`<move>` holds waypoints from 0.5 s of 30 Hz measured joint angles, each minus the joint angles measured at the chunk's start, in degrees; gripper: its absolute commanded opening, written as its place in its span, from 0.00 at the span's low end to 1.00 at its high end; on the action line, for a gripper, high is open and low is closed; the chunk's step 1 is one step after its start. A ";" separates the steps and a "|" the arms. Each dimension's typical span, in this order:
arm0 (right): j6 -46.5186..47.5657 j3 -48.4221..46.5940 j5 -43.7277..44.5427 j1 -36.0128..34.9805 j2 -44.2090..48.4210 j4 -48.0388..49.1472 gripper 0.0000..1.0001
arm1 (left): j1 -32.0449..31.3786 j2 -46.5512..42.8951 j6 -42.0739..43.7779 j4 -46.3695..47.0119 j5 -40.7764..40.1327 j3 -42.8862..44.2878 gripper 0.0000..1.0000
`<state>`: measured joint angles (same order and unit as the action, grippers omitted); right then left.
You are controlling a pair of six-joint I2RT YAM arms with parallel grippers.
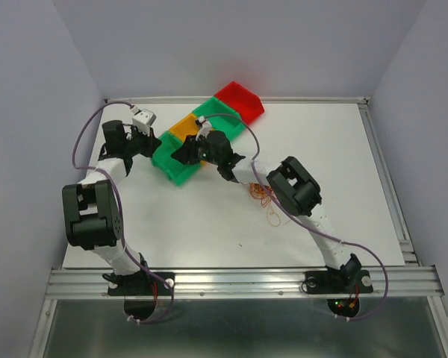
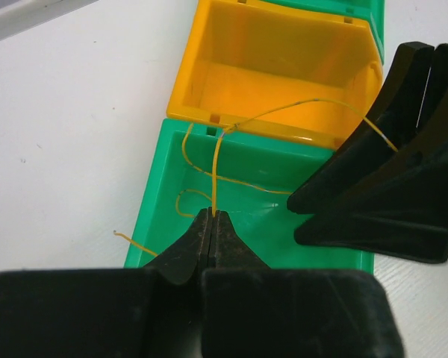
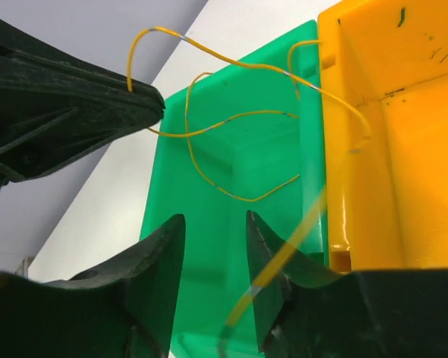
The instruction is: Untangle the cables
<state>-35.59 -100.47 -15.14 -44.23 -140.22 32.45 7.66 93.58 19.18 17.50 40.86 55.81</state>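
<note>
Yellow cable (image 2: 214, 179) pinched by left hand (image 2: 211, 215); right hand (image 3: 214, 218) parted, apparently empty.

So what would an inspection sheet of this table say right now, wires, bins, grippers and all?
Surface: white table, arms bolted at its near edge.
Job's things: one yellow wire strung over the green bin and orange bin; a tangle of orange and red wires lies beside the right arm.
Clutter: nothing seen.
Grippers: left gripper shut on the yellow wire; right gripper open, the wire running up to it.
Cables: purple arm cables loop along both arms.
Surroundings: grey walls; metal rail in front; red bin farthest.
</note>
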 measured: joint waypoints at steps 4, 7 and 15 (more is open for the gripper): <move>3.13 0.04 2.62 -1.05 1.92 -2.12 0.55 | -0.96 0.00 0.59 -0.02 -1.33 0.00 0.00; 6.27 0.22 5.92 -2.05 4.44 -5.05 0.56 | -1.70 0.00 1.18 -0.02 -2.67 0.00 0.00; 11.32 4.52 11.76 -3.80 13.16 -6.19 0.62 | -2.08 0.00 1.84 -0.09 -5.25 -0.02 0.00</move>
<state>-24.27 -95.94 -3.38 -48.03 -127.07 26.26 5.58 93.58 21.02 17.41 35.62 55.79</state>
